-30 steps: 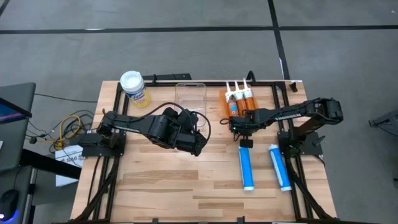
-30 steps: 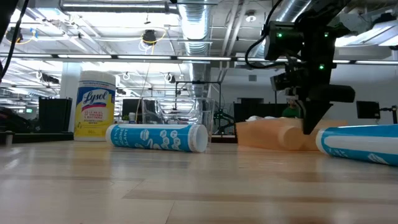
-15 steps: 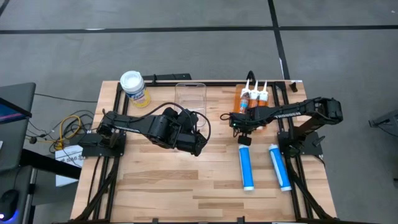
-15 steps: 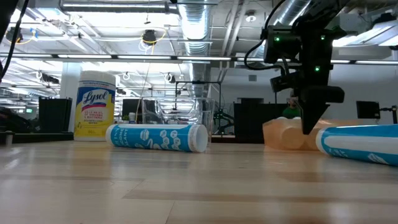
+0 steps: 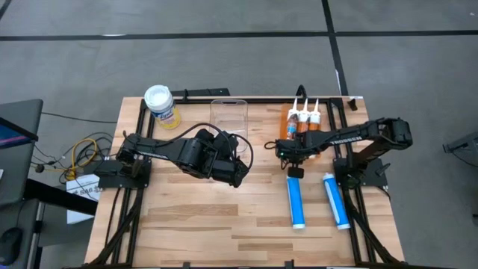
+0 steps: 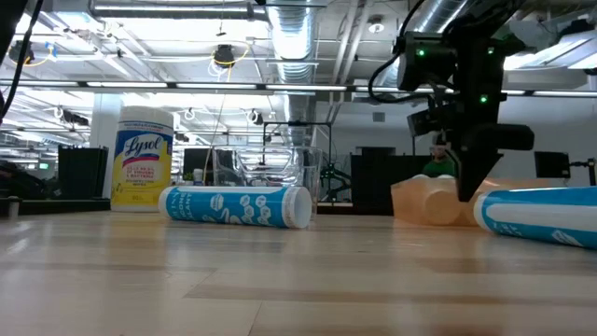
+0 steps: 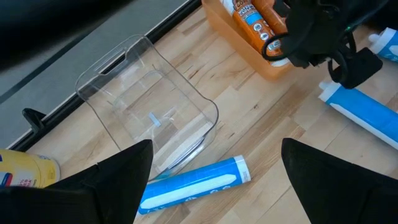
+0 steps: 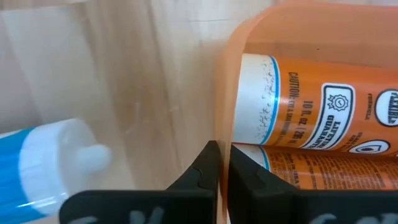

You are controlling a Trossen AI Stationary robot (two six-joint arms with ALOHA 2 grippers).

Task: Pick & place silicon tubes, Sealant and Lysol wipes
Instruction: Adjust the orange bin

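- Nearest you from the low camera, there's a blue tube lying on its side on the table, roughly mid-table and under the left arm. It also shows in the left wrist view.
- Two more blue tubes lie on the right side of the table: one just below the right gripper and another further right, near the table edge.
- Your left gripper hangs over the middle of the table, just in front of the clear bin. Its fingers are spread wide apart and nothing's between them.
- Your right gripper is down at the near left edge of the orange tray. In the right wrist view its fingers are pinched together on the tray's thin wall, with just that orange lip between them.
- The tray sits at the back right of the table, holding orange-labelled sealant tubes with white nozzles pointing away from you. Up close you can read the label on one.
- The bin sits at the back centre, left of the tray and apart from it.
- The Lysol wipes stand upright at the back left corner, white lid on top, well away from both grippers. The yellow label is easy to spot from the low camera.
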